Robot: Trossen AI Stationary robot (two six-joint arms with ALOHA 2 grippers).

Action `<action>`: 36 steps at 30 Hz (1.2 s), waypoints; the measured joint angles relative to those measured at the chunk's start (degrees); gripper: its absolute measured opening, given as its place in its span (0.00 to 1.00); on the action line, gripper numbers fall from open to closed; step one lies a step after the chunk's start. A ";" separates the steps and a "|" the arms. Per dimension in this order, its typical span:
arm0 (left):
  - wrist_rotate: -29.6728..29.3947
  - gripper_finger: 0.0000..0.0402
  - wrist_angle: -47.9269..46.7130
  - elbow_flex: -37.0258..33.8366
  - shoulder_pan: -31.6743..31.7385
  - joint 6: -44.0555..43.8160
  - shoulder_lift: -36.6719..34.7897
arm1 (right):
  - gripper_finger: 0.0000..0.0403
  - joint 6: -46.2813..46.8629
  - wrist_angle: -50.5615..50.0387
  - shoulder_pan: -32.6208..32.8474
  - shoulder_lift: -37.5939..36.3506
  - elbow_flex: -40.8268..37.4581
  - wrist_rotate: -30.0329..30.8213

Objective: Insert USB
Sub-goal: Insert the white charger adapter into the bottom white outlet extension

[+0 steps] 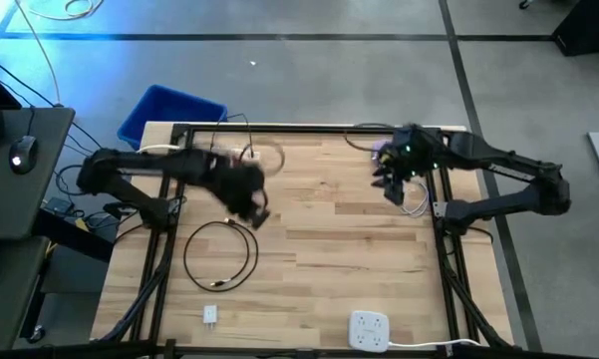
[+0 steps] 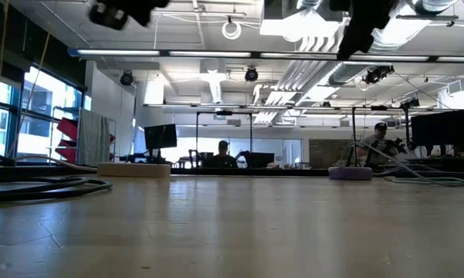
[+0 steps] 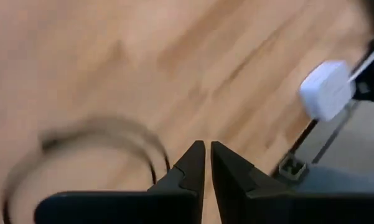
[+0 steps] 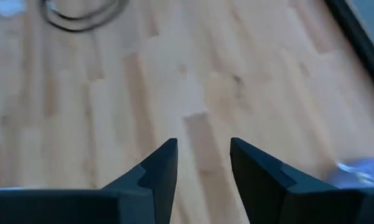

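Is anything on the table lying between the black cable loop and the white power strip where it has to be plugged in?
Nothing visible does. The black cable lies left of centre, the power strip at the near edge; only bare wood between them. The small white charger sits near the loop, off that line. Both hands are raised above the table.

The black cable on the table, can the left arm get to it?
Probably yes. The left gripper hangs right by the coiled black cable, with only bare table between them. Its fingers are shut, so they would need to open first.
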 joint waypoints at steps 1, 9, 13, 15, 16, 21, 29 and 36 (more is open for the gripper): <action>-0.91 0.02 -0.94 0.00 -3.21 -4.28 0.13 | 0.32 1.39 0.85 1.52 -0.25 -0.51 -0.14; -3.79 0.08 0.25 -1.43 -24.07 -42.34 0.72 | 0.32 4.09 9.41 9.26 -0.87 -4.02 4.13; -10.65 0.21 7.10 -6.14 -34.86 -63.28 1.20 | 0.32 4.09 17.46 10.28 -0.87 -6.85 5.59; -9.60 0.28 10.33 -8.68 -38.15 -67.36 2.34 | 0.32 4.09 18.51 10.51 -0.81 -7.46 5.06; -6.04 0.32 11.73 -9.63 -38.65 -68.02 3.46 | 0.32 4.09 18.63 10.71 -0.73 -7.62 4.91; 7.56 0.49 11.35 -12.31 -40.66 -71.34 10.11 | 0.32 4.18 18.56 10.98 -0.69 -7.66 4.29; 8.61 0.65 25.63 -19.35 -43.77 -73.29 14.37 | 0.32 6.02 18.46 11.04 -0.69 -7.66 1.98; 8.52 0.66 27.61 -25.53 -42.37 -73.68 14.67 | 0.32 8.45 18.41 11.36 -0.69 -7.66 1.09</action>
